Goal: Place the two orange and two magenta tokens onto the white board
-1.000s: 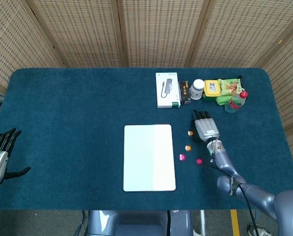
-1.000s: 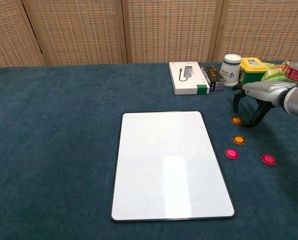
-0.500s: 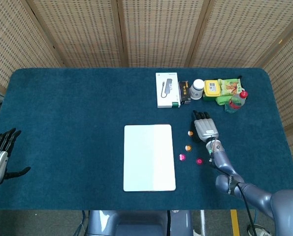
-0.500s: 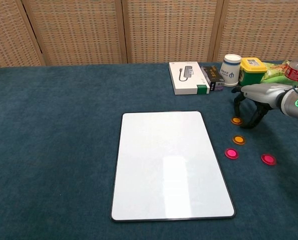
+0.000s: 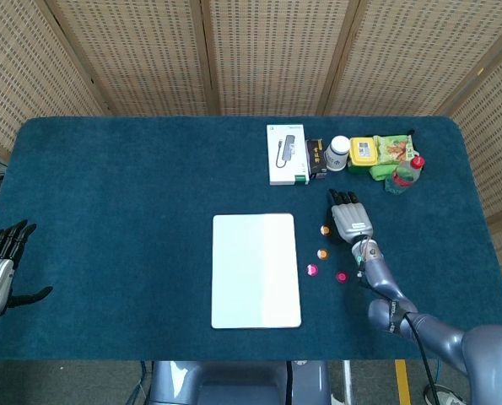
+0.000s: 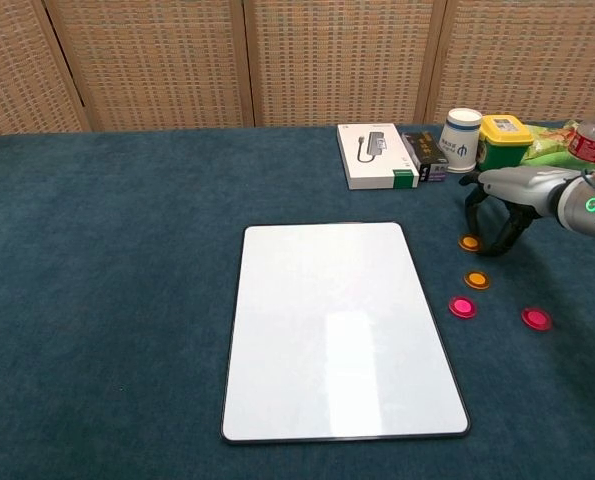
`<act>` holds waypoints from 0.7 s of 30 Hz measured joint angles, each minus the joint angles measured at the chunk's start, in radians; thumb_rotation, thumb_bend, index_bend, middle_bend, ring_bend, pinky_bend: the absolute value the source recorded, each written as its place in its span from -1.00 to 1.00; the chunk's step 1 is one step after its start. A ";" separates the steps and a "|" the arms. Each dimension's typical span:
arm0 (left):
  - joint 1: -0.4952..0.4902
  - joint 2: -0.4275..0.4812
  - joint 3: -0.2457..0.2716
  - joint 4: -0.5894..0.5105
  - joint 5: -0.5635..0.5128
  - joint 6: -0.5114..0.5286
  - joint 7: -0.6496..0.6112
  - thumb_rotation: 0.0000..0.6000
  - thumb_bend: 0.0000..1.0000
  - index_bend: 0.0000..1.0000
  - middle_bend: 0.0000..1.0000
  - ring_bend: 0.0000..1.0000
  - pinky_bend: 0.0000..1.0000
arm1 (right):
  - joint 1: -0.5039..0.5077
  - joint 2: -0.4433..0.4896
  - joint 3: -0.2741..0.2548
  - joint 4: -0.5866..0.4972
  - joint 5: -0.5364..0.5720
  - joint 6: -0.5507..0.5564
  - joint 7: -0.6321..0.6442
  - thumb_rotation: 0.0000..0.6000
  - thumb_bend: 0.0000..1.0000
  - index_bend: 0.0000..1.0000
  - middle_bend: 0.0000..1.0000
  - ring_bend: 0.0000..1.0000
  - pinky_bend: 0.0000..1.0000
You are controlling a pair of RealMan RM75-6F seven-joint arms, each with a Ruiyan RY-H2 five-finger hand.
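Right robot hand [image 6: 505, 203] arches palm-down, fingers spread and empty, over one orange token [image 6: 469, 242].

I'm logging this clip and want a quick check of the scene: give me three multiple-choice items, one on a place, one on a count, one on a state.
1. Where do the tokens lie relative to the white board?
A. On the board
B. On the cloth to its right in the picture
C. Behind the white box

2. How many tokens are on the board?
A. None
B. Two
C. Four

3. What is the right hand doing?
A. Resting flat on the board
B. Holding the bottle
C. Poised with fingers curved down at the far orange token

Answers: 1 B, since the far orange token, the near orange token and both magenta tokens sit on the blue cloth beside the board. 2 A, the board's surface is bare. 3 C, the chest view shows its fingertips around that token, which lies on the cloth.
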 measured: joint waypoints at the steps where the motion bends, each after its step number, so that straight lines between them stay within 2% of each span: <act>1: 0.000 0.000 0.000 0.000 0.000 0.000 -0.001 1.00 -1.00 -1.00 -1.00 -1.00 -1.00 | 0.000 0.003 0.002 -0.005 0.001 0.000 0.003 1.00 -0.33 0.02 -0.99 -1.00 -1.00; 16: -0.001 0.004 0.002 -0.004 -0.001 -0.006 -0.008 1.00 -1.00 -1.00 -1.00 -1.00 -1.00 | -0.011 0.056 0.022 -0.084 0.018 0.008 0.046 1.00 -0.33 0.02 -0.98 -1.00 -1.00; 21: -0.003 0.005 0.002 -0.007 -0.002 -0.010 -0.006 1.00 -1.00 -1.00 -1.00 -1.00 -1.00 | -0.003 0.076 0.033 -0.150 0.024 0.008 0.050 1.00 -0.33 0.02 -0.97 -1.00 -1.00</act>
